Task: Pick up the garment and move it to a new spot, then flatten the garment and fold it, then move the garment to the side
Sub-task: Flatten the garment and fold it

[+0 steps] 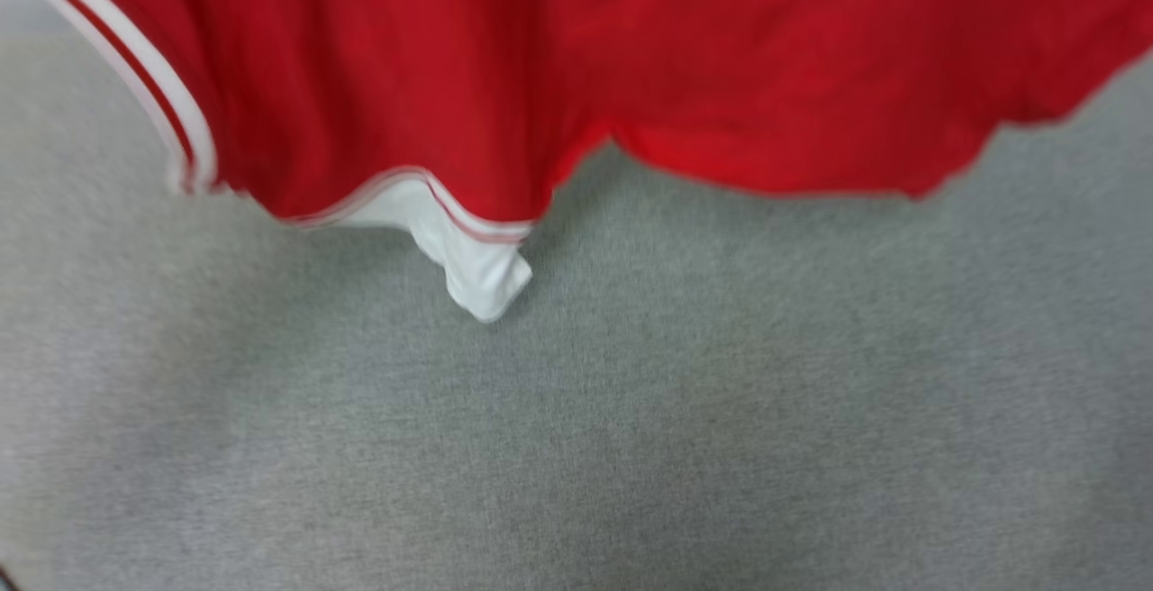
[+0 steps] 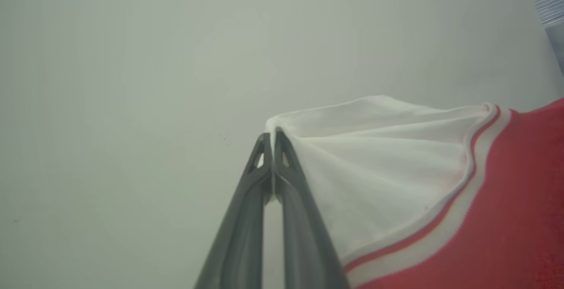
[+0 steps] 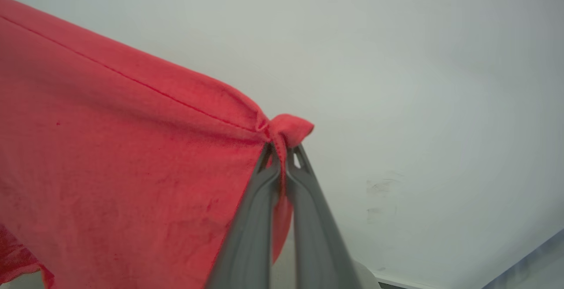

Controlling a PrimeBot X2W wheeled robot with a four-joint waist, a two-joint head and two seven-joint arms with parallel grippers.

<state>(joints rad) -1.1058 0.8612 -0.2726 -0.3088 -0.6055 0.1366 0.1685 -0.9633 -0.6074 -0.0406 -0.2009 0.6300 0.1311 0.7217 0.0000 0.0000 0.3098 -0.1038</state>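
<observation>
**Left gripper.** In the left wrist view, the left gripper [image 2: 273, 135] has its 2 dark fingers [image 2: 246, 218] pressed together at the tips. They pinch the outer edge of the white sleeve [image 2: 374, 165] of the garment [image 2: 520, 209]. The sleeve cloth fans out taut from the pinch point toward that view's right. There it meets the red-and-white striped trim [image 2: 445, 218] and then the red body. A plain pale wall [image 2: 132, 82] lies behind.

**Right gripper.** In the right wrist view, the right gripper [image 3: 282, 148] is likewise closed. Its 2 fingers clamp a bunched red corner [image 3: 288, 128] that pokes out just above the tips. A stitched hem [image 3: 132, 82] runs from this corner toward that view's upper left, and the red cloth hangs below it in a broad sheet. The same pale wall stands behind, with a darker strip at the lower right corner.

**Arm pose.** Each wrist view shows its own fingers rising from the bottom edge and converging to the pinch. The wrist views do not show how the arms themselves are posed.

**Head view.** This view is blurred. The garment spans the top of the frame as a red sheet with a wavy lower edge. Striped trim crosses the upper left corner. A second white sleeve [image 1: 477, 276] dangles at centre left below another trim line. A grey cloth-covered table top [image 1: 576, 447] lies beneath. Whether the cloth touches the table top cannot be told.

**Differences between views.** The wrist views show both pinch points. The head view shows the lower edge and the table top.
</observation>
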